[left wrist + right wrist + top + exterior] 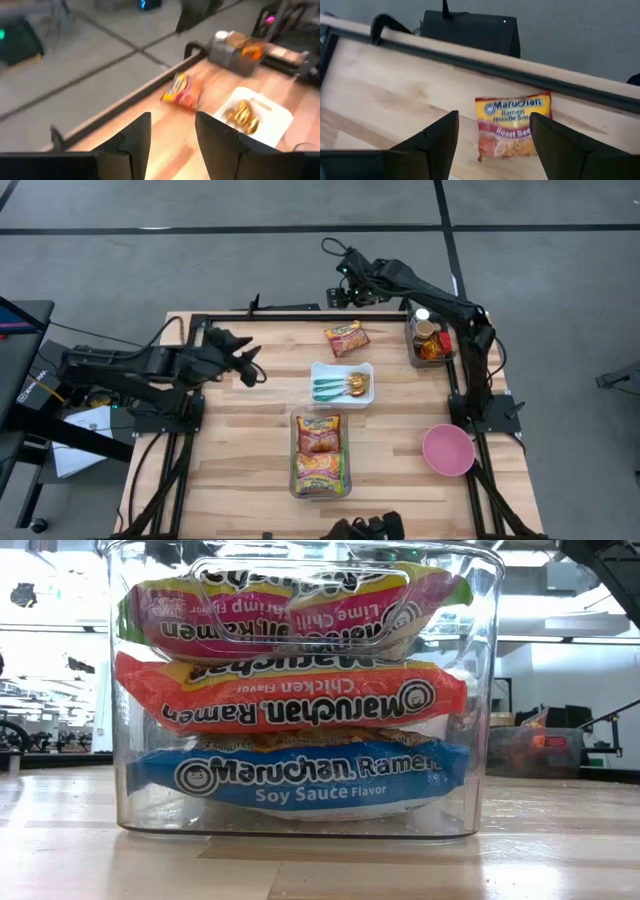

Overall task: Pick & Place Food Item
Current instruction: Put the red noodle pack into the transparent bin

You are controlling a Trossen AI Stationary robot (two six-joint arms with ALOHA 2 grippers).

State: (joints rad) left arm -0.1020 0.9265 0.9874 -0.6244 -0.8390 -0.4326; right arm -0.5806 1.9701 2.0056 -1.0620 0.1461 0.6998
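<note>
A: Lying flat on the table (240,440) near its far edge, the ramen pack (346,338) is free; the right gripper (492,137) gapes above it.

B: The left gripper (258,365) hovers well apart, fingers parted, holding nothing.

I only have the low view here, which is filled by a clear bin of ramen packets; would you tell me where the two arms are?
Observer: The right gripper hangs at the table's far edge, beyond a loose ramen packet.
Operator: Thank you. Is that packet held?
Observer: No, the Roast Beef packet lies flat on the wood, with the fingers apart and clear of it.
Operator: And the left arm?
Observer: The left gripper is over the table's left side, fingers apart and empty.
Operator: Anything else lying between the arms?
Observer: A white tray of spoons, just beyond your clear bin.
</note>
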